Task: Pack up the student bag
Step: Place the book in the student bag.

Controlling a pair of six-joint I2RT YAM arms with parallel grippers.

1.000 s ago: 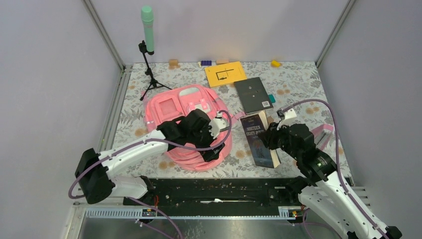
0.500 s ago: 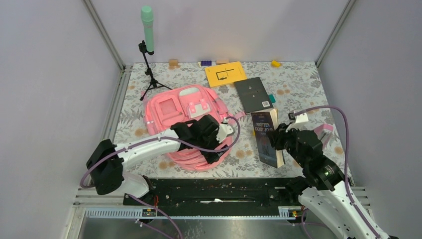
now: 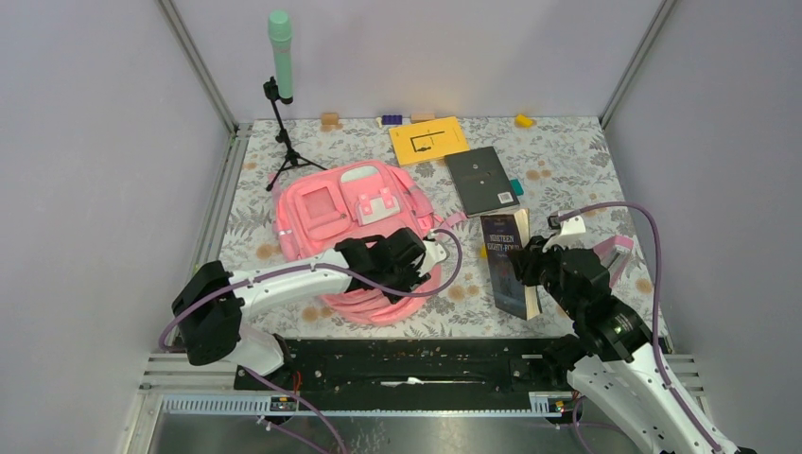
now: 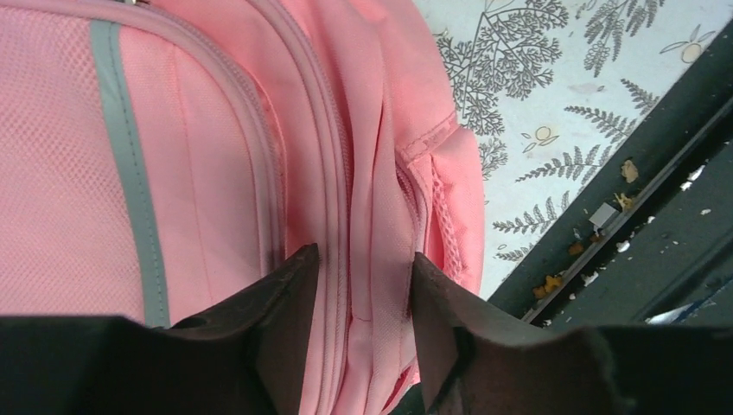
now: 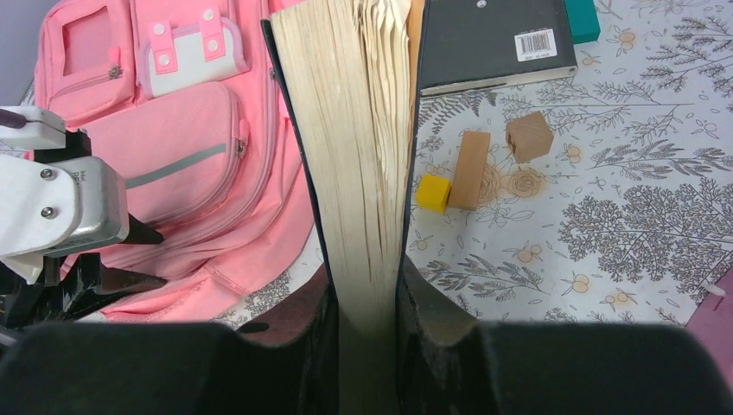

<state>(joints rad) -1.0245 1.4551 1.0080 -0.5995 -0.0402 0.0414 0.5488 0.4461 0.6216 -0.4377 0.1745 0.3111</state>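
Floral tabletop (image 3: 567,161) bears the student bag (image 3: 331,213), fold between left gripper (image 4: 363,264) jaws.

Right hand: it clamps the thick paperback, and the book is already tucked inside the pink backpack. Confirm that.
Wrong on one count. The right hand does clamp the thick paperback, but the book is outside the pink backpack, held beside it over the floral table. The right wrist view shows this.

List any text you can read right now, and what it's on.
"EIGHTY-FOUR", faint, blurred line above: cover of the book in the right gripper.
Barcode label on the black book: digits too small.
Yellow book: black mark, no readable words.
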